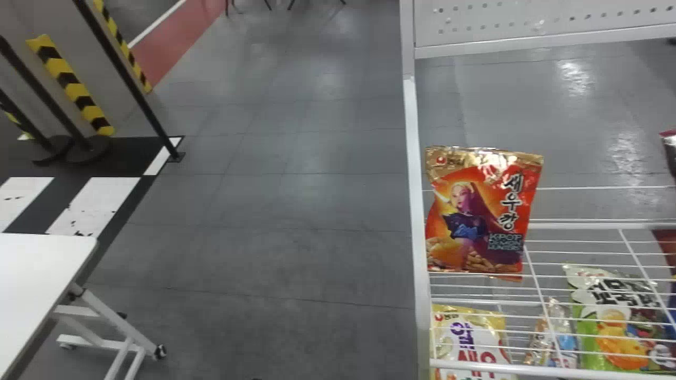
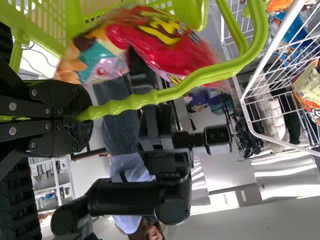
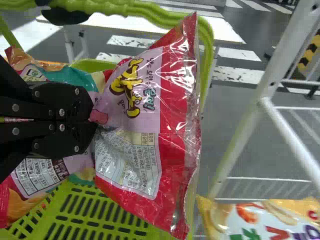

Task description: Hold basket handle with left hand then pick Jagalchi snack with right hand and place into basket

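Red and shiny, the Jagalchi snack (image 3: 172, 135) sticks out just beyond the fingertips of the right pincer (image 3: 92, 117), which is closed on part of its pack. Beneath that pincer is the slotted bottom of the green basket (image 3: 90, 212); how far above it the pack hangs cannot be told. The picking looks done, and placing seems to be the step in hand. The next move calls for lowering the pack until it is well within the walls, then parting the fingers and drawing back without catching the handle.

The right arm (image 2: 172, 197) is sharply bent, its pincer brought in over the basket. Across from it, the left pincer (image 2: 82, 117) is shut around the green handle (image 2: 150, 97), with the basket to one side of its fingers. Farther out from the right pincer, past the snack, another snack pack (image 3: 265, 217) lies by the white rack (image 3: 240, 132).
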Controlling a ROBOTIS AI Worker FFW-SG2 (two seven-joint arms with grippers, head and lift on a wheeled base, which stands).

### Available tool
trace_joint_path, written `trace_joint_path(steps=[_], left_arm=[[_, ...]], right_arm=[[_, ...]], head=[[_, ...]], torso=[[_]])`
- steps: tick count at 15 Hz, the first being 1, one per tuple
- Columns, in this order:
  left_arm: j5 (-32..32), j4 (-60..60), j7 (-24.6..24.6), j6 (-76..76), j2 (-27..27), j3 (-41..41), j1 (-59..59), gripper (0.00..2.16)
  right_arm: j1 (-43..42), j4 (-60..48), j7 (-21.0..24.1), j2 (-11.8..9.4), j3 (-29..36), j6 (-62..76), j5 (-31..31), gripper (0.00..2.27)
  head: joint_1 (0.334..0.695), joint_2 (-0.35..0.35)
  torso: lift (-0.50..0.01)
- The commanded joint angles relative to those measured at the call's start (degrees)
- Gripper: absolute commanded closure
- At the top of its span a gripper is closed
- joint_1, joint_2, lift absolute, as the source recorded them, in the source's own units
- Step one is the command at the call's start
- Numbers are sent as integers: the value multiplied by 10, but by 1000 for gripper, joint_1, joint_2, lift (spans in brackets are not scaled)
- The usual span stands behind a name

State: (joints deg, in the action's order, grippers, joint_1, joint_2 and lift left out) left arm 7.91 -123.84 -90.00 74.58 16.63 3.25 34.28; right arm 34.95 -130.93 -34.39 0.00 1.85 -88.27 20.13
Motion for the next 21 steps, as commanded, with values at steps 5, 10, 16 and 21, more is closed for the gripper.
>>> trace_joint_path(steps=[5,10,16,21], left_arm=[[0,1,-6,-1,0,0,0,2148],[0,3,-6,-1,0,0,0,2148],[0,8,-6,-3,0,0,-2,2148],[0,12,-6,-3,-2,0,-2,2148]], right_arm=[[2,33,-17,1,-10,118,-4,-1],[24,-13,-77,1,76,124,7,43],[88,-25,-117,1,119,481,26,87],[122,-13,19,1,61,688,-43,97]], head=[[695,350],[695,190],[695,-34],[695,-194]], torso=[[-8],[-8],[-8],[-8]])
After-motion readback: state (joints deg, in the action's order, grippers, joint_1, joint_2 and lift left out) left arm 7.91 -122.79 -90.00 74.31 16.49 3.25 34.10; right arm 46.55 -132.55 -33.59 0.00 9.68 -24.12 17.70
